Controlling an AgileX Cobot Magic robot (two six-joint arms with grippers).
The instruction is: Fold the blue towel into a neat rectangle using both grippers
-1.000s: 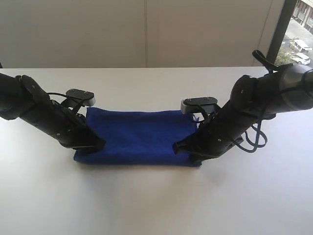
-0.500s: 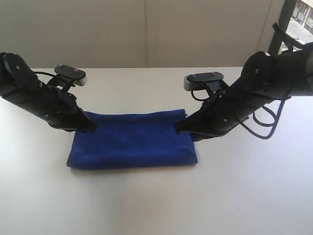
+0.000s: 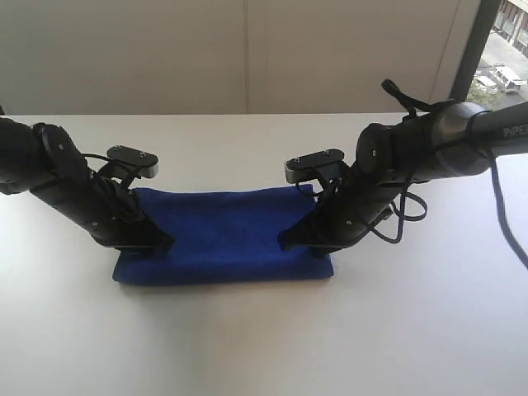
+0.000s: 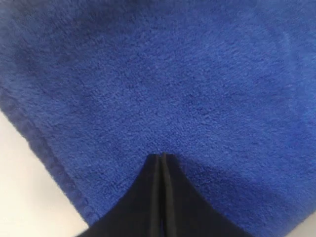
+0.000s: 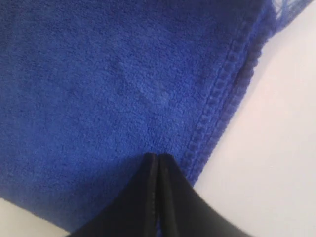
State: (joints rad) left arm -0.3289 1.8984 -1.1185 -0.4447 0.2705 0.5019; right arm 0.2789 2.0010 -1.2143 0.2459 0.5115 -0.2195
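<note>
Beneath both tips the towel [image 3: 223, 235] lies folded flat on the worktop [image 3: 247, 330]. Jaws shut or nearly so, the left tool [image 3: 165, 242] and right tool [image 3: 287, 241] press its two ends, probably to flatten the fold.

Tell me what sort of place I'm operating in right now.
Likely an office or lab test bench, not a home: a plain white table under the blue towel, pale wall panels behind, and a window overlooking parked cars.

Folded blue towel [image 3: 227, 235] flat on white counter [image 3: 264, 346]; left tool [image 3: 162, 243] and right tool [image 3: 289, 242] angled down at its ends.
</note>
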